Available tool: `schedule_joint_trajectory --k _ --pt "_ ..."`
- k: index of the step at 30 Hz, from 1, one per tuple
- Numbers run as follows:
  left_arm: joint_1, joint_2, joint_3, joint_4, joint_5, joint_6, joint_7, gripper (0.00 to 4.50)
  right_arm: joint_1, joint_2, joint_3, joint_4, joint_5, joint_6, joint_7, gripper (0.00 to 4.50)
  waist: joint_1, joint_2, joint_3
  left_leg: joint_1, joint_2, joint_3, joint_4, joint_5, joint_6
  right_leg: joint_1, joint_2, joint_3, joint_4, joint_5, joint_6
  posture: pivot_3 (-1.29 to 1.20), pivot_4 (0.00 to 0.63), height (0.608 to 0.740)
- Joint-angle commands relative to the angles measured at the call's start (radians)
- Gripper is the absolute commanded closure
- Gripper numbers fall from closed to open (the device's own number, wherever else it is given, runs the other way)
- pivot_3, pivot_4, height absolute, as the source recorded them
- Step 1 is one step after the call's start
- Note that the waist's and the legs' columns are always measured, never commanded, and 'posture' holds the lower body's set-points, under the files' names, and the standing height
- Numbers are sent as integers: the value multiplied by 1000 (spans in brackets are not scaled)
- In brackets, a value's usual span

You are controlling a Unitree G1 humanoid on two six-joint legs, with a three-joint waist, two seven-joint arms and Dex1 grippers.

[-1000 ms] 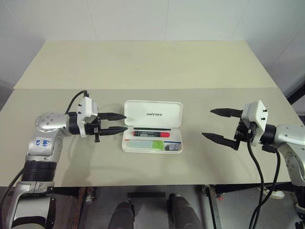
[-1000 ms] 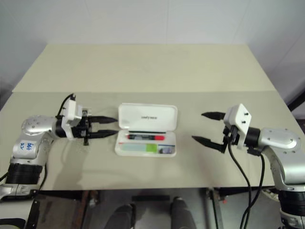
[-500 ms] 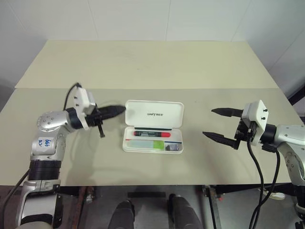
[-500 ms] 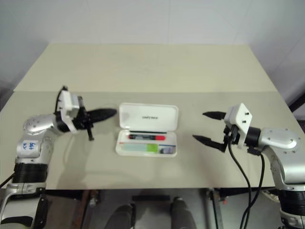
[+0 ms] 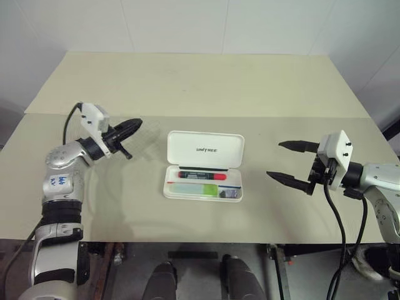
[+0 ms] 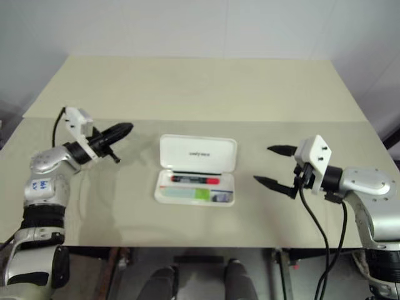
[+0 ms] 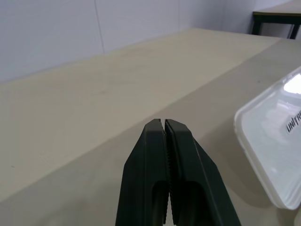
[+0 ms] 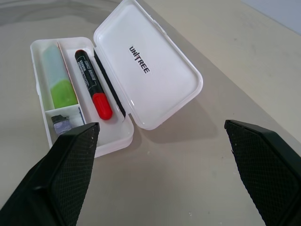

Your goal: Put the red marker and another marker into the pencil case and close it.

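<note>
Left gripper [image 5: 132, 124], now pinched fully shut on nothing, has swung away from the pencil case [image 5: 204, 166] toward the table's far side, off the case's left edge. Right gripper [image 5: 289, 162] hangs wide open and empty, well right of the case. Inside the open case lie the red marker [image 8: 92, 84] and the green marker [image 8: 57, 81], so judging by that, only closing remains. Its raised lid [image 8: 147, 63] reads "UNITREE".

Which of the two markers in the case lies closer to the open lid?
The red marker, black with a red cap, lies right beside the lid; the green marker lies farther away.
</note>
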Motion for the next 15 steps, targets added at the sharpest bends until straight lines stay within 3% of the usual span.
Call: schedule_joint_trajectory --k 1,15 --pt "-56 -30 -35 50 23 -20 -2 4458 -11 -11 -34 -42 15 -13 -18 0 -1 0 0 0 0 0 0 0 0 0 0 0 0 0 0 0 150 740" --pt "-143 -95 -125 169 59 -20 -119 4458 -17 -37 -44 -233 226 163 -18 0 -2 0 0 -1 0 0 -1 0 0 0 0 0 -2 0 0 0 150 740"
